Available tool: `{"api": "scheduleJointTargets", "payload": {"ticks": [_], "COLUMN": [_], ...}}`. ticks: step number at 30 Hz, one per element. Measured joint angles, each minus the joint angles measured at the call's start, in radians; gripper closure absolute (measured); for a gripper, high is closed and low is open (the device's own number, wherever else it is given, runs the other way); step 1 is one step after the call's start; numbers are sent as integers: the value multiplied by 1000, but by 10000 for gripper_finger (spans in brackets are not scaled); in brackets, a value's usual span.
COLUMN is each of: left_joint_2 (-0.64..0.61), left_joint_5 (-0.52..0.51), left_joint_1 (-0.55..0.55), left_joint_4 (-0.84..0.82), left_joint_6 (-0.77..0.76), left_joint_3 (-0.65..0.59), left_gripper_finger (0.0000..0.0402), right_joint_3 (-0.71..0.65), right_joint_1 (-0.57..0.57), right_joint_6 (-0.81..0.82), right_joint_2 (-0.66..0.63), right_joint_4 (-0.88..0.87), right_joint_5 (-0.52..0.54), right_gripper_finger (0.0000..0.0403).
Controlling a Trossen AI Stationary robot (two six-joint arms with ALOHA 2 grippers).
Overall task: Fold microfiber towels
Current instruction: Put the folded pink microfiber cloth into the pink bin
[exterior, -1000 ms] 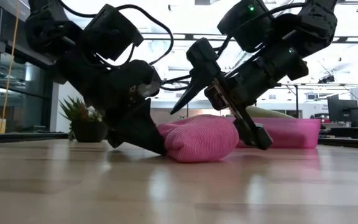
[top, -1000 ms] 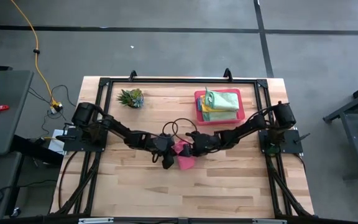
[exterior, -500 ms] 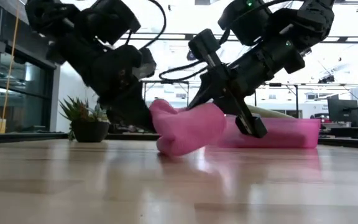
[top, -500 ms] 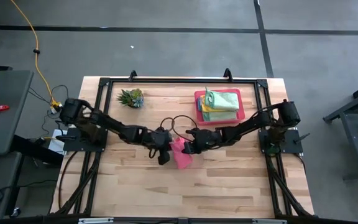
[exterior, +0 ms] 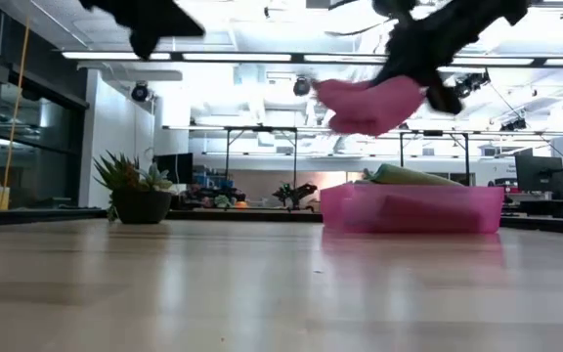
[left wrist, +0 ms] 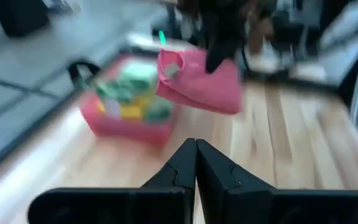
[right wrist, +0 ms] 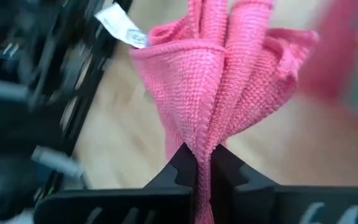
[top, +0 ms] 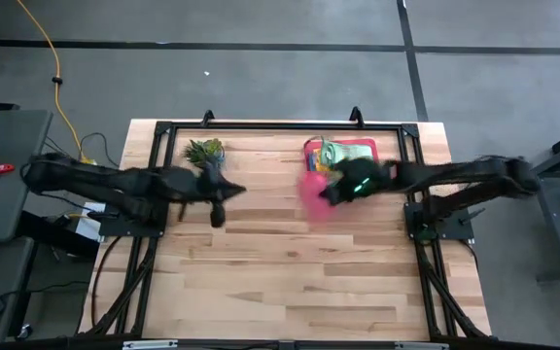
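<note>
Pink towel lifted off the counter and carried toward the tray since a second ago.

The right claw (right wrist: 199,163), clamped on the fuzzy pink microfiber towel (top: 313,188), holds it bunched in the air just beside the rigid pink rectangular tray (top: 369,146) of folded green and yellow towels (top: 343,154). The left claw (left wrist: 195,155), pinched closed and empty, has drawn back near the small spiky green plant (top: 202,149). The tray lies just beyond the towel, probably its drop spot; the right arm is nearer.

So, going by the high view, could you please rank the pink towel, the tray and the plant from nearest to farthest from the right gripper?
1. Pink towel: clamped in the right gripper.
2. Tray: just beyond, toward the table's far edge.
3. Plant: far-left part of the table, by the left arm.
</note>
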Motion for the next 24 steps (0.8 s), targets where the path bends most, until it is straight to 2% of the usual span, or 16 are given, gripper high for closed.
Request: {"api": "scheduleJointTargets", "payload": {"ticks": [5,10,15,21,24], "left_joint_2": [-138,-170,-139,-87,-68], "left_joint_5": [-81,-97,-98,-87,-75], "left_joint_1": [0,-1,-1,-1,-2], "left_joint_4": [-1,-2,-3,-3,-2], "left_joint_6": [0,-9,-53,-97,-102], "left_joint_3": [1,1,0,0,0], "left_gripper_finger": [401,401,401,401,401], "right_joint_3": [0,0,0,0,1], "right_joint_1": [-164,-336,-439,-469,-476], "right_joint_6": [-41,-99,-170,-175,-133], "right_joint_2": [-215,-257,-132,97,182], "right_joint_4": [-205,-223,-175,43,74], "right_joint_5": [94,65,-75,-195,-213], "right_gripper_finger": [402,402,402,402,402]}}
